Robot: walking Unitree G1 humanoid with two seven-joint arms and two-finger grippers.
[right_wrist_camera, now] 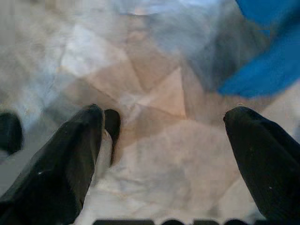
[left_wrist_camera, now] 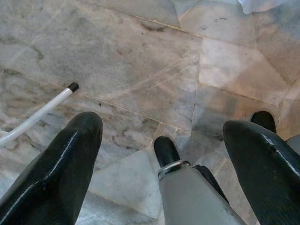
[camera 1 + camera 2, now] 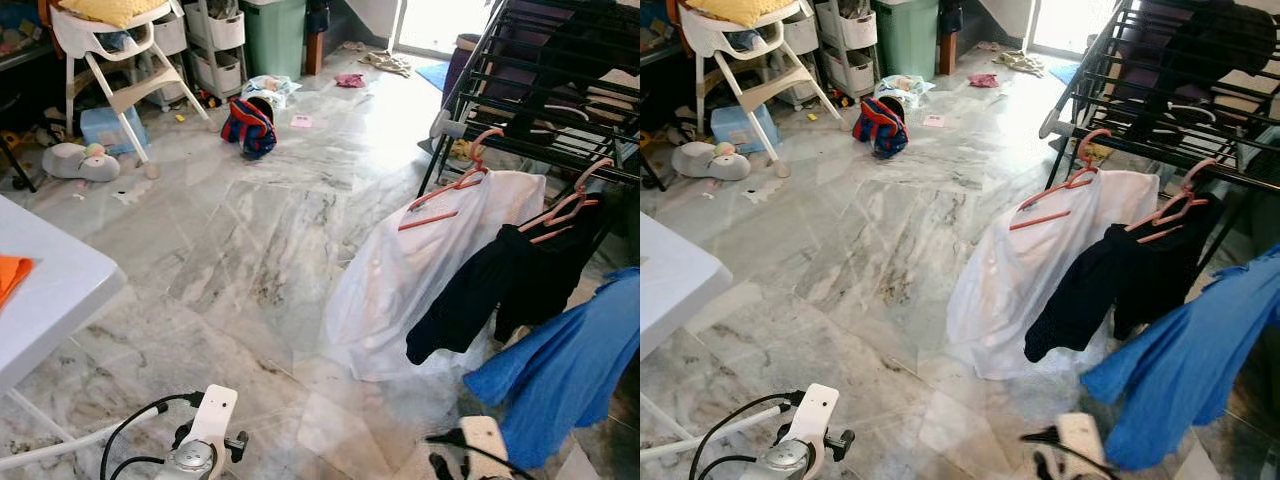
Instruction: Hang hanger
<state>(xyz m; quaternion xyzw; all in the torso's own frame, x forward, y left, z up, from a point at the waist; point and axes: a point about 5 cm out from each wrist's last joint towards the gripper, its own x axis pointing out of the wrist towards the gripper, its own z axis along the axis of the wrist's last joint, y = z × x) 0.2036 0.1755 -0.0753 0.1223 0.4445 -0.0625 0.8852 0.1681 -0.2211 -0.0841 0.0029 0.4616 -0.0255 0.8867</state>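
Observation:
A black drying rack [image 3: 540, 90] stands at the right. From its front bar hang a pink hanger [image 3: 445, 195] carrying a white shirt [image 3: 400, 280] and a second pink hanger [image 3: 565, 210] carrying a black garment [image 3: 500, 285]. A blue garment [image 3: 570, 370] hangs nearest me at the far right. My left arm [image 3: 205, 440] and right arm [image 3: 480, 445] are low at the bottom edge. The left gripper [image 2: 161, 126] is open over bare marble floor, holding nothing. The right gripper [image 1: 165, 114] is open too, with the blue garment [image 1: 276, 65] just beyond its fingers.
A white table [image 3: 50, 290] with an orange item [image 3: 12, 275] stands at my left; its leg [image 2: 37, 115] is near the left gripper. Far back are a white high chair [image 3: 110, 50], a red-and-blue bag [image 3: 248, 127], a green bin [image 3: 272, 35] and scattered clothes.

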